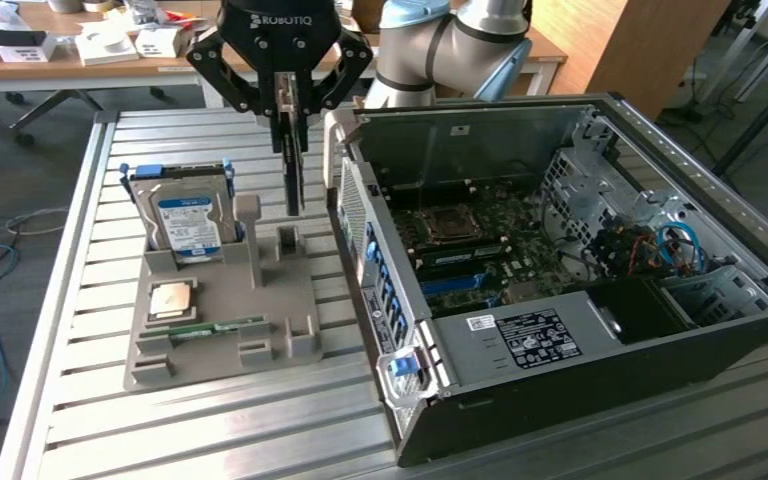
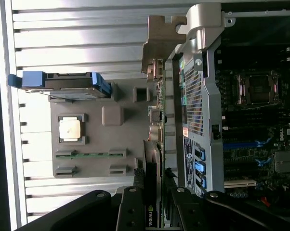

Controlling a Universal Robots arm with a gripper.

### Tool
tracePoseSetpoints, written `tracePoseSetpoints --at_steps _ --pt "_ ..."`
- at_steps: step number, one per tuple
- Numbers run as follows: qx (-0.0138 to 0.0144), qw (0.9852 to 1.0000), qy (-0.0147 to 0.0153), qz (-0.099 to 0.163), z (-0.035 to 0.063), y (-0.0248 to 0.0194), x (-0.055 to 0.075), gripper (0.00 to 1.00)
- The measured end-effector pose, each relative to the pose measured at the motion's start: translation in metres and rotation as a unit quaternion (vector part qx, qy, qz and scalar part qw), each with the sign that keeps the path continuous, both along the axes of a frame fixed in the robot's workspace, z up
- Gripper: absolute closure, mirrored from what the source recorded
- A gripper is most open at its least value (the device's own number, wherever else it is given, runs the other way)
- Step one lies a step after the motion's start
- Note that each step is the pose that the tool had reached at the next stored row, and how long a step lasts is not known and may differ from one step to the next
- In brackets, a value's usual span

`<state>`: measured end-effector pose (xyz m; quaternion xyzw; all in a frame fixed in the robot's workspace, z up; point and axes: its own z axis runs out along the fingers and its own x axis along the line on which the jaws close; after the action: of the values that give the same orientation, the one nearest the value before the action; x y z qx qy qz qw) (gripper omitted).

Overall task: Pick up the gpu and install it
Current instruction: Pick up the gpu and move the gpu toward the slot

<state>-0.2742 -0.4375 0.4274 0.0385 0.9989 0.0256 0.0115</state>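
I am holding the gpu (image 1: 291,185) clamped edge-on in the gripper (image 1: 287,130). The card is hanging upright over the grey tray (image 1: 277,320), its lower edge well above the slotted posts. The open computer case (image 1: 518,340) is standing just beside it on the exterior view's right, its perforated rear panel leaving only a narrow gap. The hard drive (image 1: 187,222) is standing upright on the other side, a little farther off. A processor chip (image 1: 173,298) and memory stick (image 1: 204,330) are lying lower on the tray. The slatted table (image 1: 197,430) is lying bare nearer the camera.
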Motion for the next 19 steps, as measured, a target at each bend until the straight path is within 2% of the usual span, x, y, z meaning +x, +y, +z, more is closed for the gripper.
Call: tracePoseSetpoints --at_steps 7,19 --pt "0.0001 1.0000 0.0000 0.000 0.0000 0.0000 0.002 0.74" --pt "0.0005 1.0000 0.0000 0.000 0.0000 0.0000 0.016 0.74"
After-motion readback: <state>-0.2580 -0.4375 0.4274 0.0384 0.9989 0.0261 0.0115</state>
